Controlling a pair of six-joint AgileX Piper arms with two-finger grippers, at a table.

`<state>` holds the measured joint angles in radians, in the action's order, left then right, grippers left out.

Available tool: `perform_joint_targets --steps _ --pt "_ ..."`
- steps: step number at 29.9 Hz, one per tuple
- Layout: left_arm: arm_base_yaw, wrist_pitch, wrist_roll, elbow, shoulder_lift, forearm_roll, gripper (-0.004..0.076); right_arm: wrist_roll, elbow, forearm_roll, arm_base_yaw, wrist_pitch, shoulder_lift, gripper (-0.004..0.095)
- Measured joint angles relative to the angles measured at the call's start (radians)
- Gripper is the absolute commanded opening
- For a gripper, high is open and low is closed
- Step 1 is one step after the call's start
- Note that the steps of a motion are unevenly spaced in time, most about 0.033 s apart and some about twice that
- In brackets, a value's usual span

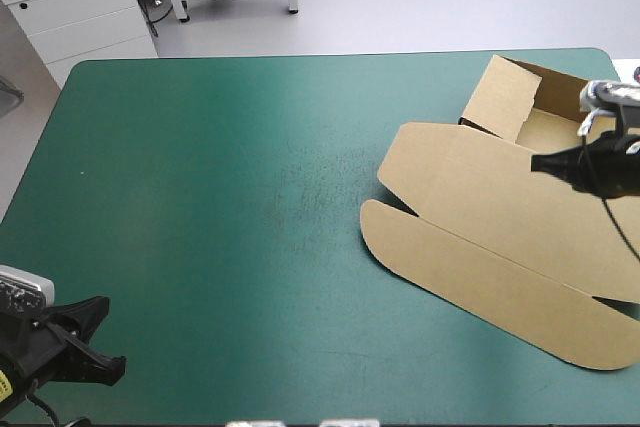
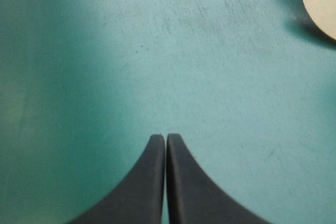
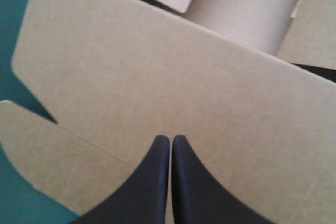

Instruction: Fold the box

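The box [image 1: 480,217] is looking light, stiff — pinch its lid edge; right gripper [image 3: 170,137] above it, left gripper [image 2: 166,136] well away, both pressed together.

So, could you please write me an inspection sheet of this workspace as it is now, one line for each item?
surface: teal-green cover, faint scuffs near the middle.
job's things: brown box at the table's right side; its far part has walls raised, and the lid panel lies flat toward the near edge.
clutter: nothing seen.
grippers: left gripper shut over bare cover at the near left corner; right gripper shut above the lid panel, not touching it.
cables: black ones at both grippers.
surroundings: white drawer cabinet and white desk legs beyond the table's far edge.
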<state>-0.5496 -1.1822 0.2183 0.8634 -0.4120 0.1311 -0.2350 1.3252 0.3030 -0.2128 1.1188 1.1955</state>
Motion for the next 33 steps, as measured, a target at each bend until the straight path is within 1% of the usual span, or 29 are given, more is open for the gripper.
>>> perform_joint_targets --steps 3,9,13,16,20,25,33 --pt "0.0 0.061 -0.014 -0.016 0.018 -0.005 -0.001 -0.017 -0.149 0.024 0.074 -0.084 -0.142 -0.0005" --pt "0.0 0.109 -0.026 -0.076 0.103 -0.007 -0.001 -0.044 -0.395 0.027 0.196 -0.239 -0.426 -0.0005" --pt "0.0 0.188 -0.058 -0.152 0.196 -0.006 -0.001 -0.065 -0.548 0.024 0.239 -0.323 -0.617 -0.0005" --pt "0.0 0.248 -0.074 -0.217 0.269 -0.007 -0.001 -0.073 -0.648 -0.008 0.245 -0.374 -0.745 -0.0005" --pt "0.0 0.279 -0.08 -0.27 0.351 -0.007 -0.001 -0.061 -0.759 -0.067 0.245 -0.397 -0.894 -0.0005" --pt "0.0 0.28 -0.083 -0.324 0.419 -0.007 -0.001 -0.023 -0.856 -0.113 0.245 -0.397 -1.043 -0.0005" --pt "0.0 0.265 -0.083 -0.383 0.428 -0.003 -0.001 0.092 -0.92 -0.181 0.247 -0.393 -1.196 -0.0005"
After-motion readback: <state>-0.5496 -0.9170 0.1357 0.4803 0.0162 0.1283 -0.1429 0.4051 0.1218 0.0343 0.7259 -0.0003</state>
